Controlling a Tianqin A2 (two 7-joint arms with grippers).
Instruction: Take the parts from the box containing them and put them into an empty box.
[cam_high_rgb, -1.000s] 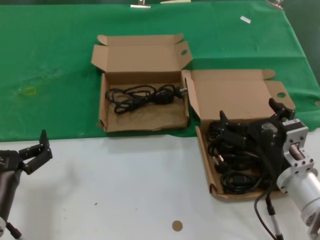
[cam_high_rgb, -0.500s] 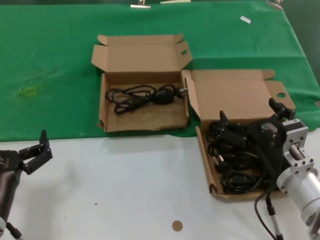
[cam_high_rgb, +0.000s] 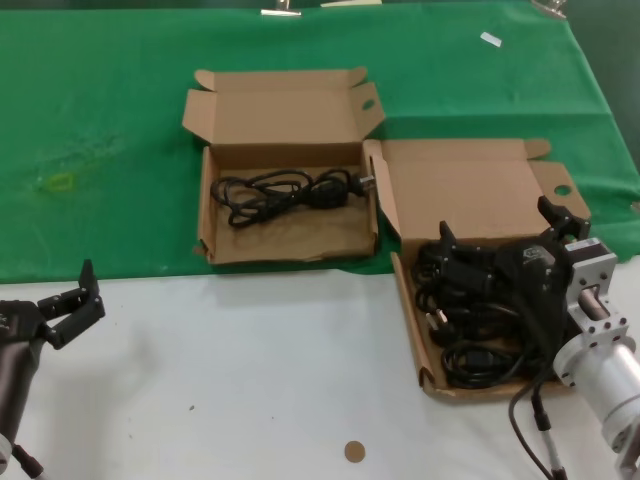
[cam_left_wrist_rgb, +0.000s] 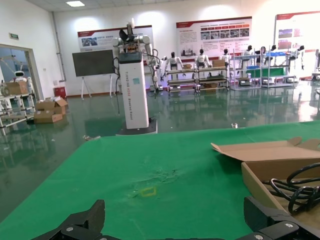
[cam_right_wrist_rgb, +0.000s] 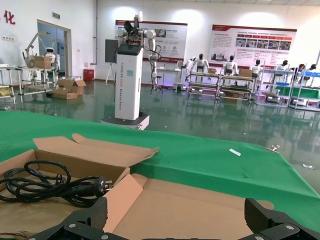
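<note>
The right pincer (cam_high_rgb: 497, 238) stood wide open over the cords (cam_high_rgb: 470, 320) in the right box (cam_high_rgb: 478, 190) w/ the straight rim, near the table (cam_high_rgb: 250, 370) edge. One cord (cam_high_rgb: 285, 192) lay in the left box (cam_high_rgb: 285, 245) on the green cloth (cam_high_rgb: 100, 130). The left pincer (cam_high_rgb: 75, 300), also wide open, hung idle at the table's left side.

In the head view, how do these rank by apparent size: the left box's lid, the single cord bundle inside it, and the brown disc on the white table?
1. Left box's lid
2. Single cord bundle
3. Brown disc

The disc lies nearest the camera, yet looks clearly smallest.
</note>
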